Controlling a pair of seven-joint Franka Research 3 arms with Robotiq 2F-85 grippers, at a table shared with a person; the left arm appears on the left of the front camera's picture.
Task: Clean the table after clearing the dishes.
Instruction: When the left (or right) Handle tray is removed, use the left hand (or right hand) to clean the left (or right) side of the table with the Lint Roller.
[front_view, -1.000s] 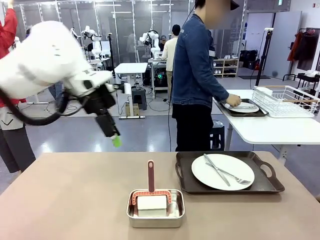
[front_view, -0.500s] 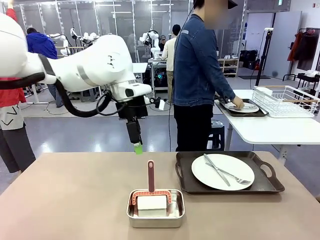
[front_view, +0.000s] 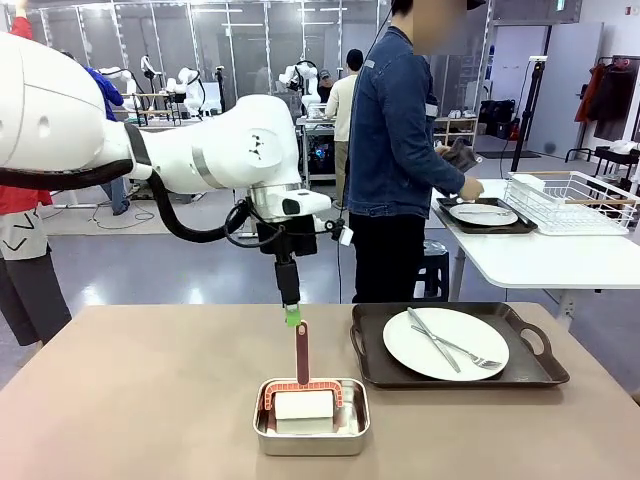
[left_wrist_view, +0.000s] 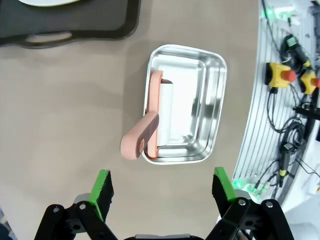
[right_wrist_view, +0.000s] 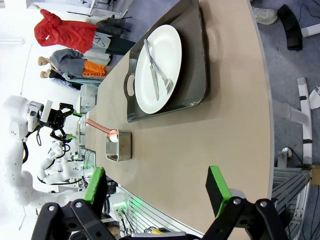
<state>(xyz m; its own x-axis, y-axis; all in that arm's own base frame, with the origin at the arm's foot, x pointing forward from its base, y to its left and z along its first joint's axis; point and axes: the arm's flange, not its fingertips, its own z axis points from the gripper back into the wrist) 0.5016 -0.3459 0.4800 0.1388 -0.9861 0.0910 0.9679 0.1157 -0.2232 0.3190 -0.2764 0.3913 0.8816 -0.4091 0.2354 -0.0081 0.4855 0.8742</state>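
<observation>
Table (front_view: 130, 400) with a tan top fills the bottom of the front view. A dark tray (front_view: 368, 352) at lower right holds a white plate (front_view: 470, 335). A small steel pan (front_view: 311, 443) sits at bottom middle, the pink handle (front_view: 301, 350) of a tool in it sticking up. Left gripper (front_view: 292, 317) hangs over the handle, wide open and empty. Right gripper (right_wrist_view: 156, 175) is wide open too, holding nothing.
</observation>
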